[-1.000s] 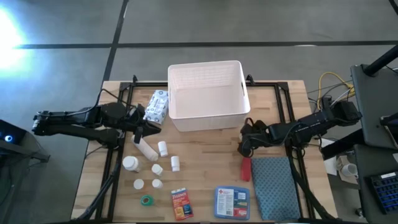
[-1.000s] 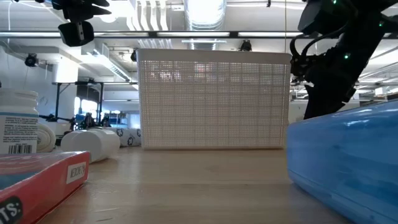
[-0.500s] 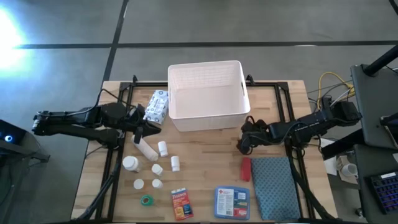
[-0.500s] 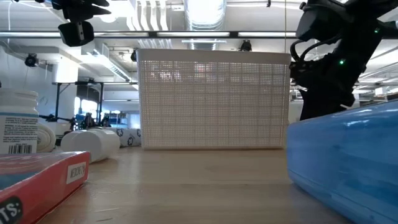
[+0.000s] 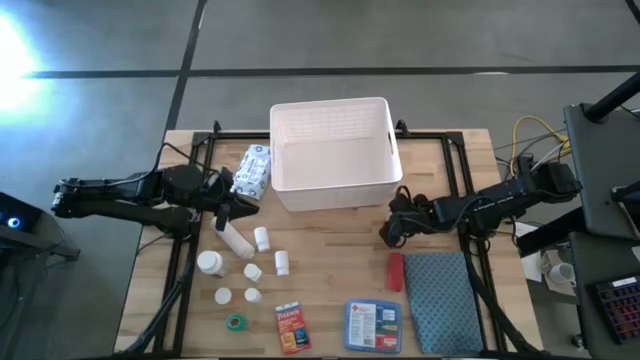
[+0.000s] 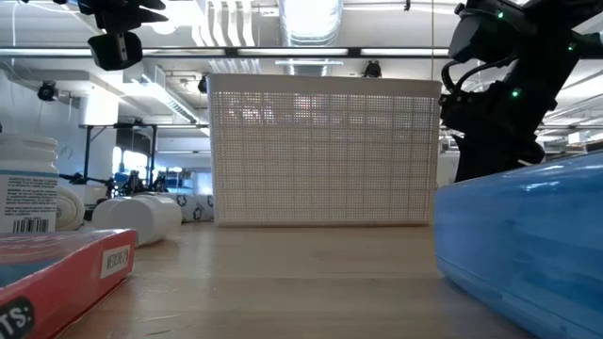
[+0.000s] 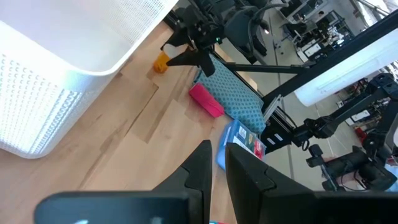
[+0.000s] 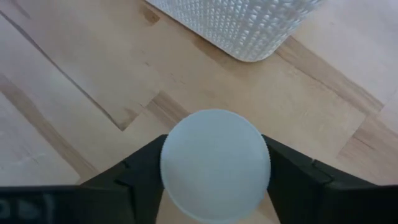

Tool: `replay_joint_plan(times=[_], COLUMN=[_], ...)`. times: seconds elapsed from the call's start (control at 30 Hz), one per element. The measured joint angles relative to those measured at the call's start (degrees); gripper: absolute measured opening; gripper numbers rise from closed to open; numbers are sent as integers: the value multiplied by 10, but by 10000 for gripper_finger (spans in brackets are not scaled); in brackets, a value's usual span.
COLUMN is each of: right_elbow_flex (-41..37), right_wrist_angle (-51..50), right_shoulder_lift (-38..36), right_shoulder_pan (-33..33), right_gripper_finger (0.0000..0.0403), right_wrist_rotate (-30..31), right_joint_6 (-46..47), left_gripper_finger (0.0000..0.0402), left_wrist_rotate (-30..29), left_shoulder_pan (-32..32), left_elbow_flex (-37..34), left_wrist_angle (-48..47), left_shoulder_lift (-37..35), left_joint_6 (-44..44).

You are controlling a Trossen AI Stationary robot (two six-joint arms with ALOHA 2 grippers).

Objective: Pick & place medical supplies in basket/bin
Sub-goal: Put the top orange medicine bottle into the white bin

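From the high view we see the basket at the table's far middle, open side up & apparently empty, w/ the supplies spread in front of it, prob. laid out so each arm has its own share: wipes packet just left of the basket, white bottles left-centre, green tape roll, orange-red box & blue first-aid box along the near edge, red tube beside the teal-grey mat. The left gripper waits clenched above the bottles, holding nothing we can make out. The right gripper sits low, near the basket's right front corner. In the low view the basket's slotted wall fills the middle; a barcode shows on a bottle at left, lettering on the orange-red box is too cut off to read. The left wrist view shows the tube & a small orange item under the other arm; first-aid box print unreadable. In the right wrist view a round white cap sits between the fingers, which touch it on both sides, so we judge the right gripper is grasping it for the lift to the basket.
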Motion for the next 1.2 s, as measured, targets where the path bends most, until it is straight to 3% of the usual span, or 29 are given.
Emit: replay_joint_plan(times=[0.17,0.43,0.97,1.2], right_elbow_flex=[8,42,263,404], right_wrist_angle=[-3,-29,-66,-60], right_shoulder_lift=[0,0,0,6], right_shoulder_pan=[0,0,13,7], right_gripper_finger=[188,197,193,193], right_wrist_rotate=[-9,-17,-52,54], right_joint_6=[8,36,-22,-103], left_gripper_finger=[27,27,27,27], left_wrist_rotate=[0,0,5,39], left_shoulder_pan=[0,0,0,0], left_elbow_flex=[0,0,0,0], left_wrist_angle=[0,0,0,0], left_shoulder_lift=[0,0,0,4], left_joint_6=[0,2,-8,-8])
